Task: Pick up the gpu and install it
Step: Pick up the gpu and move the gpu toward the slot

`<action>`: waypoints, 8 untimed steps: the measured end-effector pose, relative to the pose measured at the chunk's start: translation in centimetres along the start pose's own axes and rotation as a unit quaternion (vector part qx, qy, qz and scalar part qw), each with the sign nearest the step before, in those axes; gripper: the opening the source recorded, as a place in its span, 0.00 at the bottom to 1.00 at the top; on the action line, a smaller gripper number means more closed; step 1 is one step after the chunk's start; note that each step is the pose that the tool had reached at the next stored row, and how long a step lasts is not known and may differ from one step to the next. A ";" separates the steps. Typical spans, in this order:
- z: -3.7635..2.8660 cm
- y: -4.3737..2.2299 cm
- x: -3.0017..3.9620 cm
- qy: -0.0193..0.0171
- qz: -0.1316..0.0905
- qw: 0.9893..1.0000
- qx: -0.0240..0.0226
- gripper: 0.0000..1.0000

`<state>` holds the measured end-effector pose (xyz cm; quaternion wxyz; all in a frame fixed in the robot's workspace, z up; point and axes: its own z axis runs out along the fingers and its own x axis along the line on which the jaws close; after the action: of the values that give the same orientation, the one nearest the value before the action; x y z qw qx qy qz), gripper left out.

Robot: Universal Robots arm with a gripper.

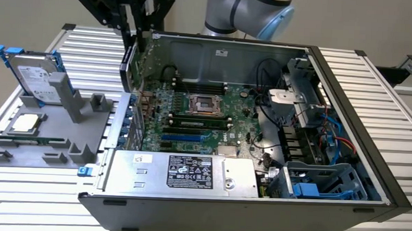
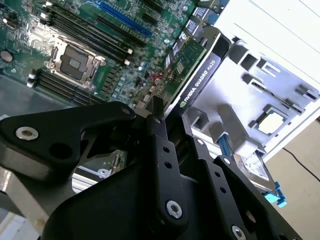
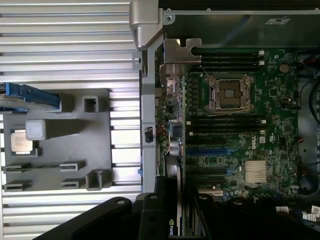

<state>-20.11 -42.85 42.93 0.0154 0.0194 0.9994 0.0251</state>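
Note:
My gripper [image 1: 132,39] is shut on the gpu [image 1: 128,68], which hangs on edge above the rear wall of the open computer case [image 1: 346,101], at the exterior view's left. In the second wrist view the gpu [image 2: 192,62] shows a green card face and a black cooler edge, clamped between the black fingers [image 2: 156,117]. Below it lies the large green motherboard [image 2: 75,55]. In the first wrist view the card [image 3: 172,160] is seen edge-on, running from the gripper [image 3: 165,200] to its silver bracket [image 3: 179,52], just inside the case wall and to the left of the motherboard's [image 3: 240,135] slots.
A grey fixture [image 1: 23,149] to the left of the case holds a silver hard drive [image 1: 37,77] with blue clips and a CPU [image 1: 26,122]. The power supply [image 1: 182,172] fills the case's near side. Cables and a drive cage [image 1: 314,183] sit at the right.

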 end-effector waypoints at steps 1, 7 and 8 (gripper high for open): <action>0.00 0.01 -0.07 0.000 0.000 1.000 0.000 0.00; 0.03 0.04 -0.90 0.001 0.000 1.000 0.000 0.00; 0.03 0.05 -1.10 0.002 0.000 1.000 0.000 0.00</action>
<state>-19.01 -42.85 42.93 0.0134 0.0194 0.9994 0.0250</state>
